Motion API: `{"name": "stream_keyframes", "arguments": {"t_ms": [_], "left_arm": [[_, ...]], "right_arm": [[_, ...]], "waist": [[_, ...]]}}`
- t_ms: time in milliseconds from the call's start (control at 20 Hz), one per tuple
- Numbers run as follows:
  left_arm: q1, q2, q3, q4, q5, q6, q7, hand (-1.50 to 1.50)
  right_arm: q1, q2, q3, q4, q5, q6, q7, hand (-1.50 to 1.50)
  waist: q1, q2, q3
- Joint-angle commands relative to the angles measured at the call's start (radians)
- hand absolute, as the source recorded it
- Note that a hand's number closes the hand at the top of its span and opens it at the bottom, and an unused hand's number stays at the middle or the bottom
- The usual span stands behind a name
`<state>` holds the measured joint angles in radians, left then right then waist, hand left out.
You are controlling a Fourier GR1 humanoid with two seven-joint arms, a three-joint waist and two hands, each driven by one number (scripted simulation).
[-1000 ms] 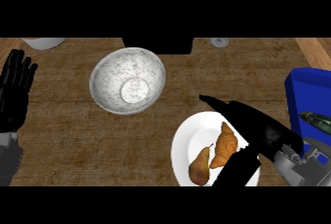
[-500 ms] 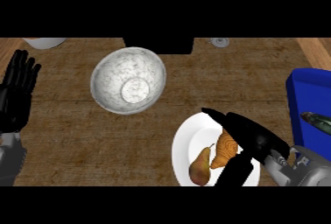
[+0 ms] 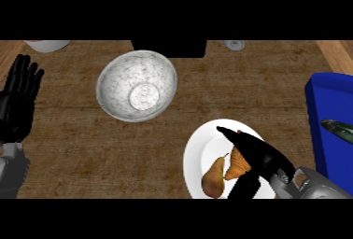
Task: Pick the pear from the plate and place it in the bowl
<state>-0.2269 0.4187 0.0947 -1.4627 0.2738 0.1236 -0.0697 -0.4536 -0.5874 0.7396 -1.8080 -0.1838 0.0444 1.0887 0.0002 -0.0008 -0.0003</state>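
Observation:
A brown-green pear [image 3: 214, 175] lies on the white plate [image 3: 200, 148] at the lower right, beside an orange-brown piece of food [image 3: 237, 162]. My right hand [image 3: 260, 158] hovers over the plate's right half, open, with straight fingers pointing up-left and the thumb [image 3: 244, 187] spread below. The orange-brown food lies between fingers and thumb; the pear lies just left of the thumb, and I see no touch. The marbled grey bowl [image 3: 136, 91] stands empty at the upper left of the plate. My left hand [image 3: 17, 102] rests open at the left edge, fingers up.
A blue bin [image 3: 332, 112] at the right edge holds a dark green item [image 3: 339, 129]. Along the far edge stand a white dish [image 3: 47, 45], a black block [image 3: 169, 48] and a small grey cup [image 3: 234, 45]. Brown wooden counter lies between bowl and plate.
My right hand has slid down and left across the plate, closer to the pear and the orange-brown food. The left hand has drifted slightly right. Pear, plate and bowl have stayed put.

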Motion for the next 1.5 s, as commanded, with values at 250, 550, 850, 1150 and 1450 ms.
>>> {"name": "stream_keyframes", "arguments": {"t_ms": [250,550,850,1150,1450], "left_arm": [[-0.026,-0.032,0.045,0.038,-0.034,-0.034,-0.025,0.0],[-0.065,-0.055,0.04,0.044,-0.061,-0.015,0.016,0.0],[0.013,-0.067,0.053,-0.054,-0.072,-0.034,0.044,0.0],[-0.046,-0.073,0.076,0.072,-0.094,-0.068,-0.03,0.0],[0.0,-0.067,0.095,-0.05,-0.068,-0.075,0.06,0.0]], "right_arm": [[0.137,0.086,-0.06,0.005,0.156,0.085,-0.03,-1.5],[0.073,0.199,-0.086,0.169,0.183,0.15,-0.037,-1.5],[0.189,0.264,-0.05,0.159,0.32,0.132,-0.085,-1.5],[0.183,0.33,-0.076,0.286,0.371,0.171,-0.129,-1.5],[0.147,0.373,-0.143,0.368,0.368,0.218,-0.103,-1.5]], "waist": [[-0.003,0.0,0.0],[0.002,0.002,0.0],[0.002,0.0,0.0],[-0.001,0.002,0.0],[0.007,0.001,0.0]]}}
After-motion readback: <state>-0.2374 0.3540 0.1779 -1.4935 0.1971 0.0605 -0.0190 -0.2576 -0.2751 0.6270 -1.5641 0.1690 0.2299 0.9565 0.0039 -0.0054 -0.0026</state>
